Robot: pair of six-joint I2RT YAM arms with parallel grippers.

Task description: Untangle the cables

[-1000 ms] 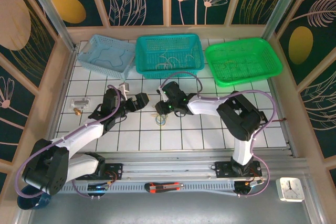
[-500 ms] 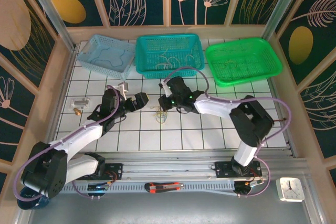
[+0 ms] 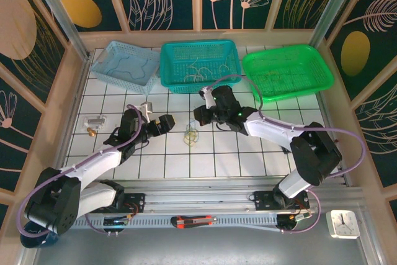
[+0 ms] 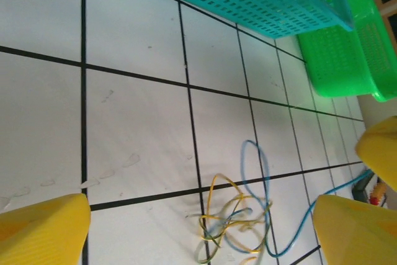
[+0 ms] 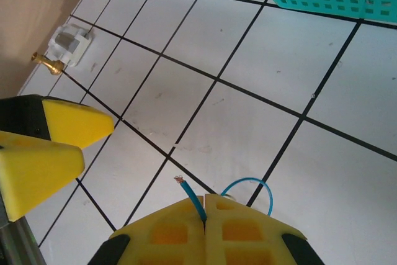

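The right gripper (image 5: 205,210) is pinching the blue wire (image 5: 193,194) between its closed yellow fingers at the bottom middle of its wrist view. A bare end is poking out above the seam, and a small blue loop is arching up just to the right. In the overhead view that gripper is hanging just above and right of the cables (image 3: 191,134). They are lying in a small tangle of yellow, blue and whitish strands on the white tiled table (image 3: 248,153), near the middle of the frame. The left gripper (image 3: 167,121) is sitting just left of the tangle with its jaws spread wide (in its own camera the yellow fingertips (image 4: 43,228) are framing the bottom corners, the knot low between them). A blue strand is trailing from the knot toward the lower right there. Along the top of the overhead frame a pale blue basket (image 3: 127,65), a teal basket (image 3: 200,63) and a green basket (image 3: 287,71) are standing in a row. A small metal fitting (image 3: 94,121) is lying at the left.
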